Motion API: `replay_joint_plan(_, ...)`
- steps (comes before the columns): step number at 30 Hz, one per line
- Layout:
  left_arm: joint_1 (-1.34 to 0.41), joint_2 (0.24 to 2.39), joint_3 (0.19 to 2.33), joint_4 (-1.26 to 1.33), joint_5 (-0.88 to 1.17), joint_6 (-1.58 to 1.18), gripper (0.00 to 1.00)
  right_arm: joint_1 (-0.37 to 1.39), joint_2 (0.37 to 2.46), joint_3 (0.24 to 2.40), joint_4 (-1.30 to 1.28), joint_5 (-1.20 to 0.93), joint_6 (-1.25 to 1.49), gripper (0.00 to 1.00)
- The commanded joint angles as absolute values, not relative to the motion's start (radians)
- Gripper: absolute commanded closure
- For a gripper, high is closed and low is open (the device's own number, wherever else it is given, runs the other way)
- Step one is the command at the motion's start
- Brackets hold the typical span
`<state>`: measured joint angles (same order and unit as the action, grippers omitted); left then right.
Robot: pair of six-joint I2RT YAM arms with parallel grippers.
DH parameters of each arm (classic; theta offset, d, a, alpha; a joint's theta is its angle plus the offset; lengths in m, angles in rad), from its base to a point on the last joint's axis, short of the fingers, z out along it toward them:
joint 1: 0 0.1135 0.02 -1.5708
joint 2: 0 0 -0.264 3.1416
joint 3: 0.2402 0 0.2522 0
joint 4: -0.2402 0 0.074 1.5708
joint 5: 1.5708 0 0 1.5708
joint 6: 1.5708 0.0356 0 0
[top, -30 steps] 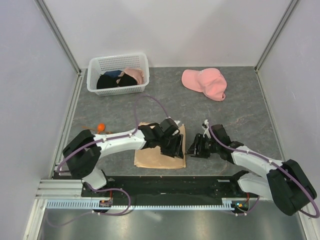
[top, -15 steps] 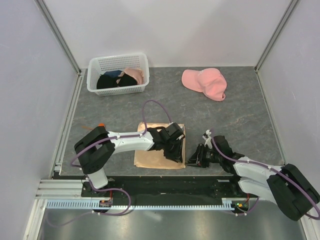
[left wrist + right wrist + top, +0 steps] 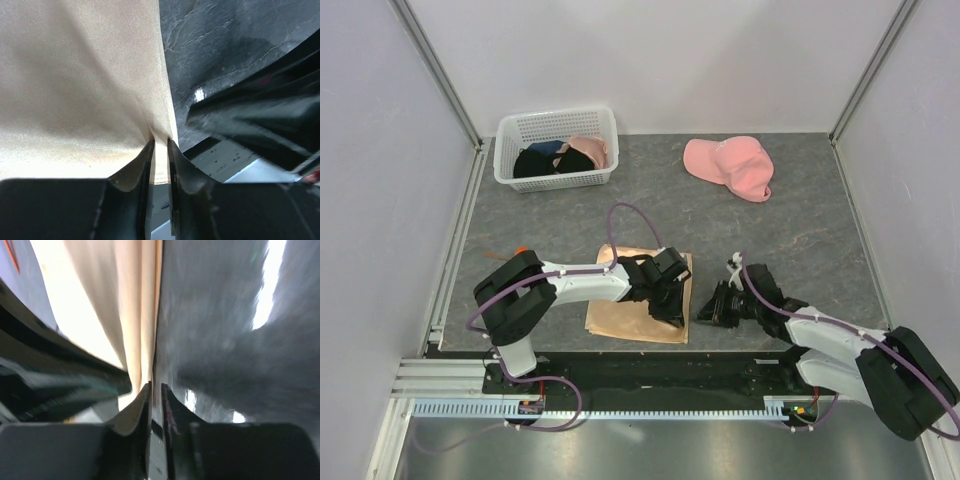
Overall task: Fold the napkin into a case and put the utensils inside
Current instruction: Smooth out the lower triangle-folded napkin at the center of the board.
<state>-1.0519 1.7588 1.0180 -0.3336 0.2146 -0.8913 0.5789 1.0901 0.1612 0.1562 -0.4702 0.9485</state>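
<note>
Currently flat on the grey table (image 3: 800,220), near its front edge: the napkin (image 3: 625,318), peach-tan, lying between the two arms. Pinched at its near right corner by the left gripper (image 3: 160,146), jaws drawn narrow with a tuck of cloth between the fingers (image 3: 140,165). Just beside it, the right gripper (image 3: 154,388), jaws likewise nearly together just off the napkin's right edge, though blurred in the wrist view. Peeking out behind the left arm, the orange bowl of the spoon (image 3: 522,249) and a thin orange utensil part to its left. Well apart at the far side, a white basket (image 3: 557,150) of clothes and a pink cap (image 3: 730,165).
</note>
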Motion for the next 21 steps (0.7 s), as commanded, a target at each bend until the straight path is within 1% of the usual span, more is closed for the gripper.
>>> replay_joint_plan(1,-1.058,1.7,1.003,-0.302,0.23,-0.942,0.76,0.48,1.058,0.307,-0.084,-0.368,0.763,0.73)
replay_joint_plan(2,-1.061,1.694,1.003,-0.302,0.229,-0.942,0.75,0.47,1.096,0.357,-0.112,-0.368,0.741,0.7)
replay_joint_plan(4,-1.06,1.698,1.0,-0.304,0.227,-0.943,0.75,0.456,1.146,0.405,-0.114,-0.367,0.695,0.66)
replay_joint_plan(8,-1.065,1.718,0.999,-0.293,0.236,-0.954,0.77,0.439,1.308,0.564,-0.104,-0.357,0.647,0.67)
replay_joint_plan(11,-1.072,1.717,0.991,-0.287,0.235,-0.959,0.78,0.436,1.377,0.653,-0.086,-0.348,0.638,0.73)
replay_joint_plan(15,-1.077,1.723,0.967,-0.256,0.235,-0.974,0.8,0.436,1.486,0.738,-0.063,-0.359,0.63,0.85)
replay_joint_plan(21,-1.08,1.776,0.953,-0.207,0.245,-0.983,0.81,0.416,1.626,0.785,-0.02,-0.319,0.601,0.89)
